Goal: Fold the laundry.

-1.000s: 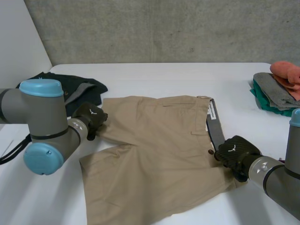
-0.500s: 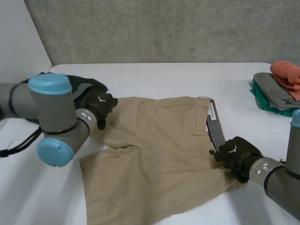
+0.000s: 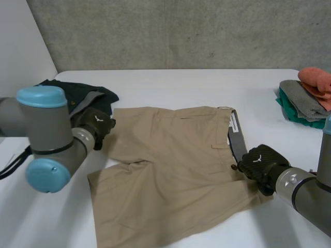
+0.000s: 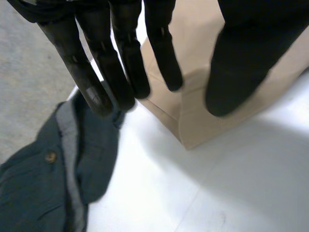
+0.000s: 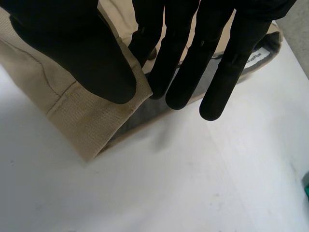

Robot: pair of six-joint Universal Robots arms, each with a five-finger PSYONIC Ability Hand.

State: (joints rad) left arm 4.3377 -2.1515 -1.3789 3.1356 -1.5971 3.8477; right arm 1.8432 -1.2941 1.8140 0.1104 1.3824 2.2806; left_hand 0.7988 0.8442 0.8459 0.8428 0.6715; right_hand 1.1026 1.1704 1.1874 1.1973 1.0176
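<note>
Tan shorts (image 3: 170,165) lie spread flat on the white table, waistband to the right, legs to the left. My left hand (image 3: 95,126) hovers at the far leg's hem corner. In the left wrist view its fingers (image 4: 120,63) are straight and the thumb stands apart, with the hem corner (image 4: 193,125) lying beneath and nothing pinched. My right hand (image 3: 261,161) sits at the near end of the waistband. In the right wrist view its thumb (image 5: 87,53) presses the tan waistband (image 5: 72,125) against the fingers, and the grey inner lining (image 5: 145,116) shows beside them.
A dark green garment (image 3: 85,98) lies crumpled at the far left, just beyond my left hand (image 4: 38,193). A stack of folded clothes (image 3: 305,101) with an orange piece (image 3: 318,80) on top sits at the far right edge. A concrete wall closes the back.
My left hand let go of the leg hem, swung toward the far side and came back left, now open above the corner. The right hand has kept its pinch and place.
</note>
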